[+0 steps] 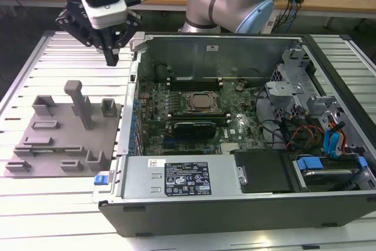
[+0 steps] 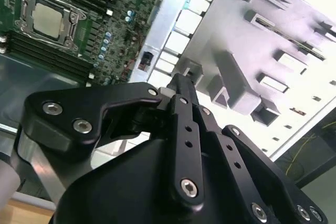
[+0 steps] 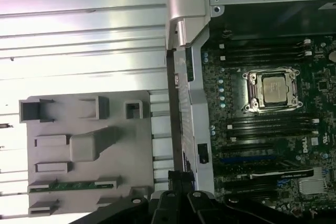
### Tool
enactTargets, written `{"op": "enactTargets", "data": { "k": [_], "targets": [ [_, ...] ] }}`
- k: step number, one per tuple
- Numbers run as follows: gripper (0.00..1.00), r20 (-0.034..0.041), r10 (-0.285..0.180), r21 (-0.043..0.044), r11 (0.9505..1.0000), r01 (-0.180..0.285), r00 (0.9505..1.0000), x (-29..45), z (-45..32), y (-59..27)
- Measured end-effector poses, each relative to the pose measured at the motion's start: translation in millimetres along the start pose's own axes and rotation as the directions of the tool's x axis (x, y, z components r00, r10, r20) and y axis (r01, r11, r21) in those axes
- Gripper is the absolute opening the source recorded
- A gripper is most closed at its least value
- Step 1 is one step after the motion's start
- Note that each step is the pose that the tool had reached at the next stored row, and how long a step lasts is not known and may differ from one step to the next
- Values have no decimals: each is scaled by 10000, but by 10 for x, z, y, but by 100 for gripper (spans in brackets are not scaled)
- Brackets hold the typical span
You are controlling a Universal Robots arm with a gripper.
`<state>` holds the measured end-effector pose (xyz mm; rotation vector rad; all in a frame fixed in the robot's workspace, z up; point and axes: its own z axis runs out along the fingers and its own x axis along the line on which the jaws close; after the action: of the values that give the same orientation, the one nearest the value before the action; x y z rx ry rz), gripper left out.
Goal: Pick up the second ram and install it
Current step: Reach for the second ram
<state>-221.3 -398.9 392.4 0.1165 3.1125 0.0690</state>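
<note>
Your arm's single gripper [image 1: 111, 57] hangs fingers-down over the slatted tabletop [image 1: 53, 57], clenched on nothing. In the exterior view it sits at about one o'clock from the grey tray [image 1: 59, 139] and just off the ten o'clock corner of the open computer case [image 1: 235, 186].

The second ram [image 3: 71, 185], one slim green stick, lies in a long slot near the edge of that tray, as the first wrist view shows. It is not yet lifted and is well apart from your fingertips. The slot appears to hold the stick on its long edge, probably so you can pinch it from straight above.

The case lies on its side with the cover off, at three o'clock from the tray. That likely explains the layout: the motherboard [image 1: 154, 135] faces up, so a downward-pointing gripper can reach its long memory slots.

The count is one arm, one gripper, one tray, one green stick in the tray, one case and one processor socket [image 1: 202, 103]. Banks of slots run along the socket's twelve and six o'clock sides. You cannot tell from here which of them are filled.
</note>
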Motion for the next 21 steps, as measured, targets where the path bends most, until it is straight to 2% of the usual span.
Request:
{"op": "enactTargets", "data": {
  "k": [2, 7, 11, 13, 18, 21],
  "targets": [
    [8, 0, -1, 0, 10000, 1, 10000, 49, 2, -4],
    [8, 0, -1, 0, 10000, 1, 10000, 278, 4, -21],
    [8, 0, 1, -1, 10000, -1, 10000, 376, 6, -28],
    [8, 0, -1, 0, 10000, 1, 10000, 487, 9, -38],
    [8, 0, -1, 0, 10000, 1, 10000, 678, 18, -52],
    [8, 0, 1, 0, 10000, -1, 10000, 848, 23, -65]
  ]
}}
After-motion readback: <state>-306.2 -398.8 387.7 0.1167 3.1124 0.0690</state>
